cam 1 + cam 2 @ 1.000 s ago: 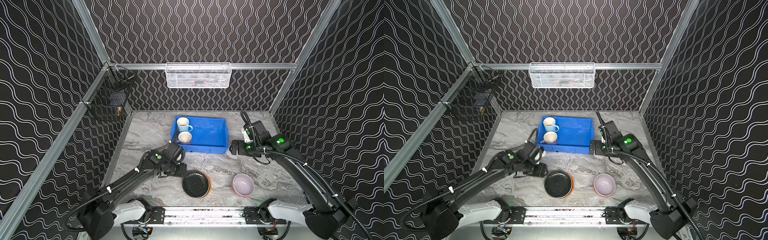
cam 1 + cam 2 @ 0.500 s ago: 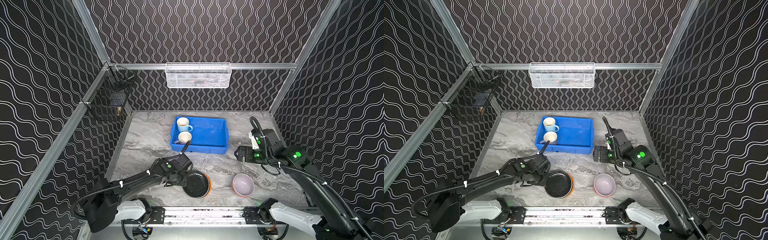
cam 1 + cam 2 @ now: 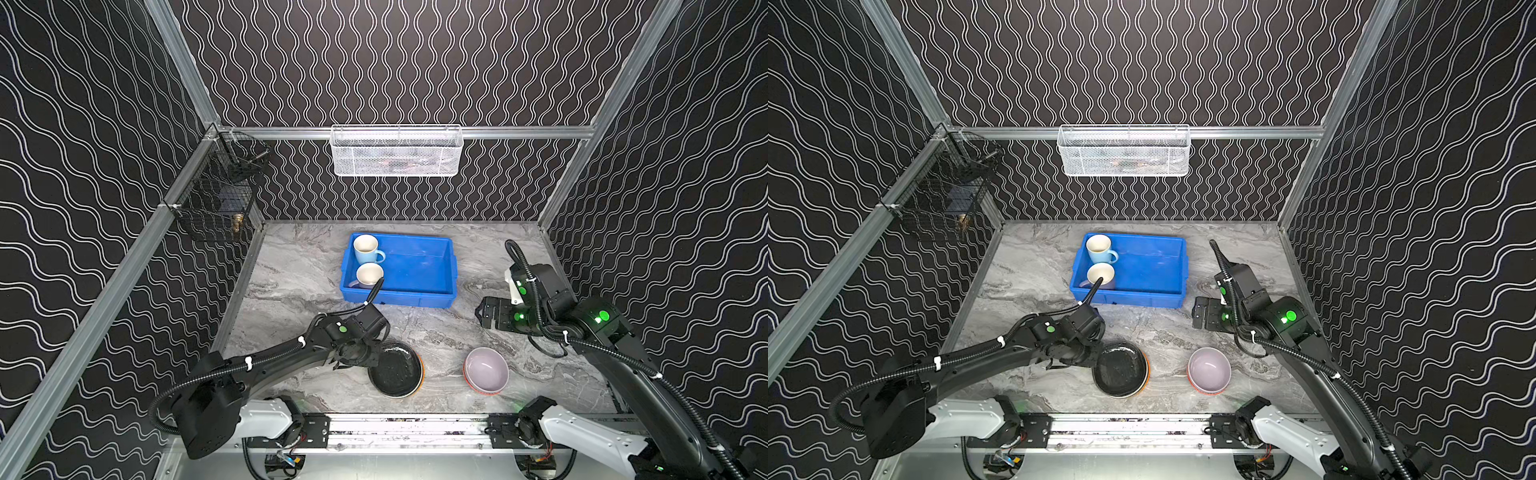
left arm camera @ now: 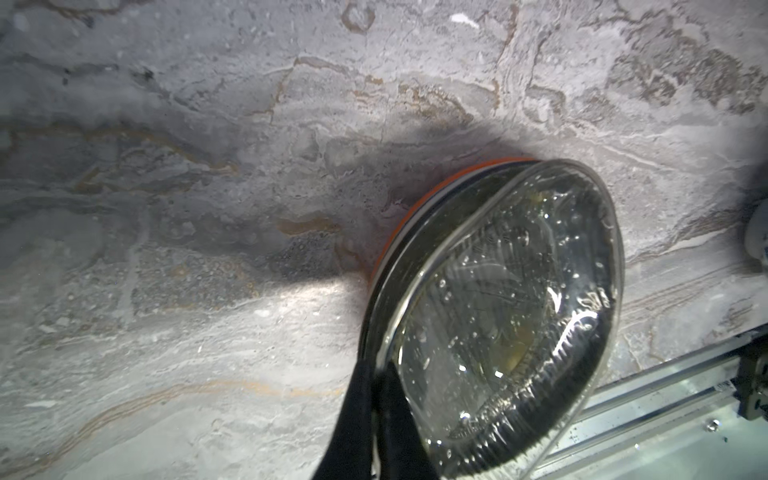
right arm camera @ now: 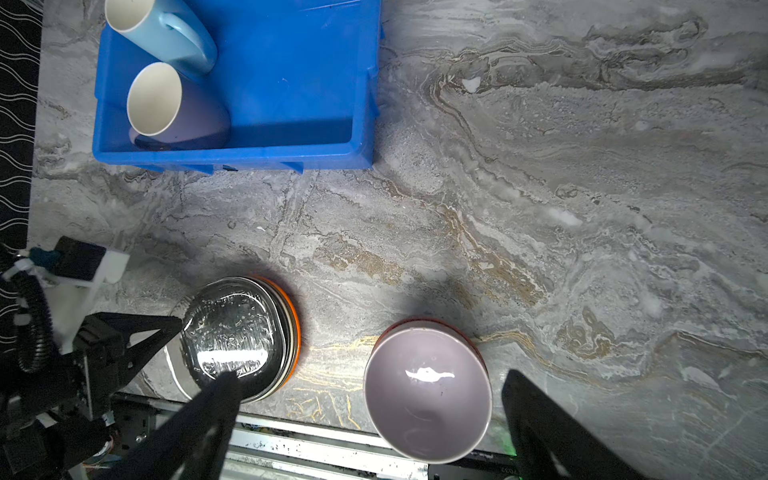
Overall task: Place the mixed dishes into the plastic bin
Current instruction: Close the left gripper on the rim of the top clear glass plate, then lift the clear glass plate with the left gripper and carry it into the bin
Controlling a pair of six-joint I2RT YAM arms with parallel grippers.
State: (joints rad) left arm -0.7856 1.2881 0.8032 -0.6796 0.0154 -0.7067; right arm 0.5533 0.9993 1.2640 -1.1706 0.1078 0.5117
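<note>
A stack of plates lies near the table's front, with a clear glass plate (image 3: 397,370) (image 3: 1121,370) on top, a black plate under it and an orange plate (image 4: 415,208) (image 5: 293,316) at the bottom. My left gripper (image 3: 370,360) (image 4: 376,374) is shut on the glass plate's left rim, and that plate (image 4: 498,311) sits tilted on the stack. To the right, a lavender bowl (image 3: 486,370) (image 5: 428,386) rests in an orange-rimmed bowl (image 3: 478,388). The blue plastic bin (image 3: 399,297) (image 3: 1129,299) holds a light blue mug (image 3: 368,249) and a lavender mug (image 3: 368,276). My right gripper (image 3: 482,316) (image 5: 370,378) hangs open above the table, beyond the bowls.
A white mesh basket (image 3: 397,151) hangs on the back wall. On the left wall hangs a black wire basket (image 3: 216,199). A metal rail (image 3: 395,428) runs along the table's front edge, just in front of the plates and bowls.
My left gripper came down from beside the bin to the plate stack and closed on the glass plate's rim. The right arm drew back from the bin, still open.
</note>
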